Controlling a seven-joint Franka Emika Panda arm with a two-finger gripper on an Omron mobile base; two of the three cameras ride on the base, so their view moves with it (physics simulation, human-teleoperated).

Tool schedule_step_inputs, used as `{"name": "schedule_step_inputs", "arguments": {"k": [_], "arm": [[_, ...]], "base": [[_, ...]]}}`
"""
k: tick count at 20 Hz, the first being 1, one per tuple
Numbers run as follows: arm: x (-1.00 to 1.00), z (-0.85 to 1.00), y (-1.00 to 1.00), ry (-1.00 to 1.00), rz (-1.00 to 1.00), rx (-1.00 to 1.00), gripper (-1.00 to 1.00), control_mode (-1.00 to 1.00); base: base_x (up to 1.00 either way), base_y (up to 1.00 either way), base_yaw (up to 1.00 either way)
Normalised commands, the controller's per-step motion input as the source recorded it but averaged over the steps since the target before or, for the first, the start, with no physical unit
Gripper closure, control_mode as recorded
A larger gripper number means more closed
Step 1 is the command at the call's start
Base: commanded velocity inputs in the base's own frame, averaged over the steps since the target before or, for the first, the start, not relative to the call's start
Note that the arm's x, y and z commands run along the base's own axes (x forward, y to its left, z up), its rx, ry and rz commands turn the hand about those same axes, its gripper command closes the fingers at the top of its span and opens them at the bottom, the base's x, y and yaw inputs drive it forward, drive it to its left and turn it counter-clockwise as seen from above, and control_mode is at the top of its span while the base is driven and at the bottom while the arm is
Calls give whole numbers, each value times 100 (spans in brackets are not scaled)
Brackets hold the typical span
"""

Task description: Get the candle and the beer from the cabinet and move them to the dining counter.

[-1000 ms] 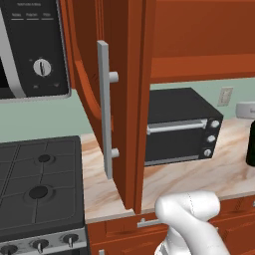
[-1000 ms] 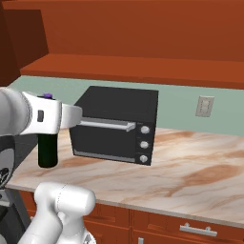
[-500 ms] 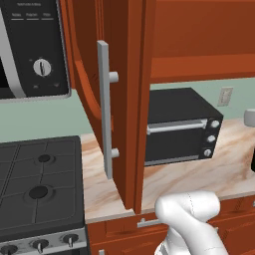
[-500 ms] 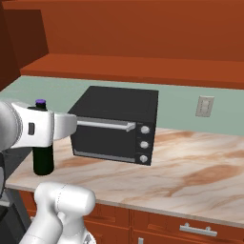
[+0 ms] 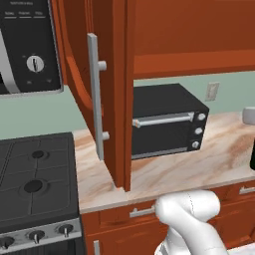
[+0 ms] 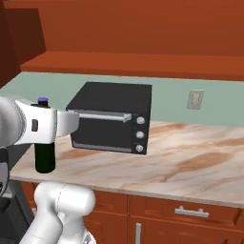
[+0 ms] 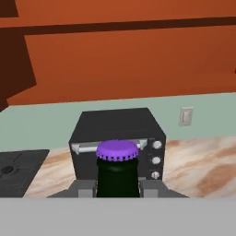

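My gripper is shut on the beer, a dark bottle with a purple cap, and grey fingers flank its neck. In the right base view the white hand of the gripper covers the upper part of the beer, whose base hangs near the front edge of the marbled kitchen counter. The beer also shows at the right edge of the left base view. The cabinet has its door open, its grey bar handle facing me. The candle and the dining counter are out of view.
A black toaster oven stands on the kitchen counter under the wall cabinets. A stove and a microwave are to the left. Drawers with short handles run below the counter. A wall outlet sits on the green backsplash.
The hand with the beer has come down a little and further from the cabinet, toward the counter's front edge. The whole view has shifted slightly.
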Motion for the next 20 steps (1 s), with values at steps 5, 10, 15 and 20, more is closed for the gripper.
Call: {"name": "schedule_step_inputs", "arguments": {"k": [5,10,15,20], "arm": [[0,0,0,0,0,0,100,100],[0,0,0,0,0,0,100,100],[0,0,0,0,0,0,100,100],[0,0,0,0,0,0,100,100]], "base": [[-99,-45,-54],[-59,-6,-88],[-9,0,-100],[-7,0,-100]]}}
